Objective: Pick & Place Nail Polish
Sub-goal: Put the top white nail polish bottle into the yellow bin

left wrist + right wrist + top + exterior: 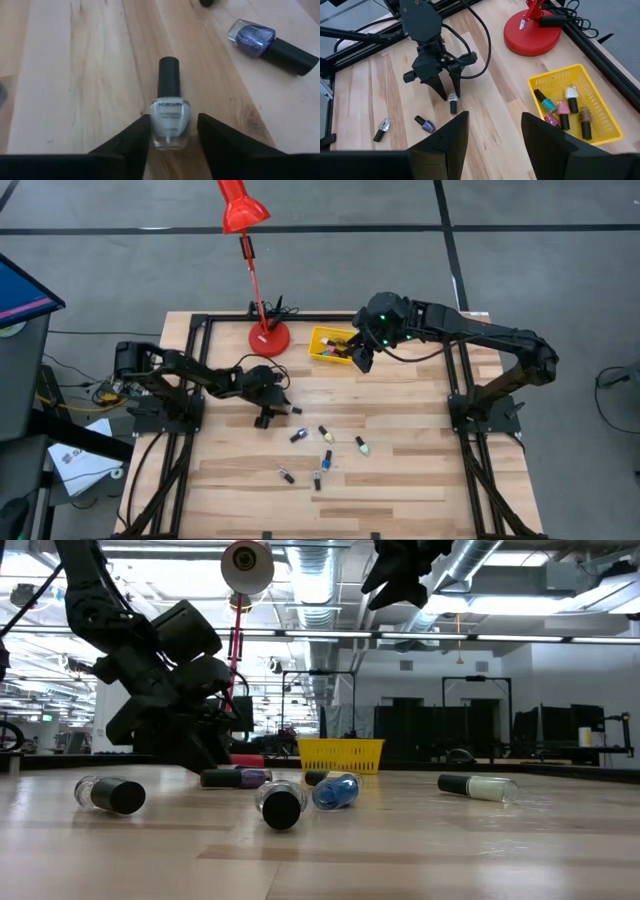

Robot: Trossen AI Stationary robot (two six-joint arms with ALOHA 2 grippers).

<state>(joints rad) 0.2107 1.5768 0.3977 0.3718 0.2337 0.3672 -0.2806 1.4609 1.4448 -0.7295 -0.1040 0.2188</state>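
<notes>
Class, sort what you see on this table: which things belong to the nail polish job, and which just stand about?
Part of the job:
- pale bottle with black cap, lying between the left gripper fingers
- purple glitter bottle
- yellow plastic basket holding several bottles
- right gripper, empty above the table

Standing about:
- red desk lamp
- black frame rails

My left gripper (170, 137) is down low at the table's left-middle with its fingers a little apart, and my right gripper (490, 137) hangs high at the far side, fingers apart and holding nothing.
</notes>
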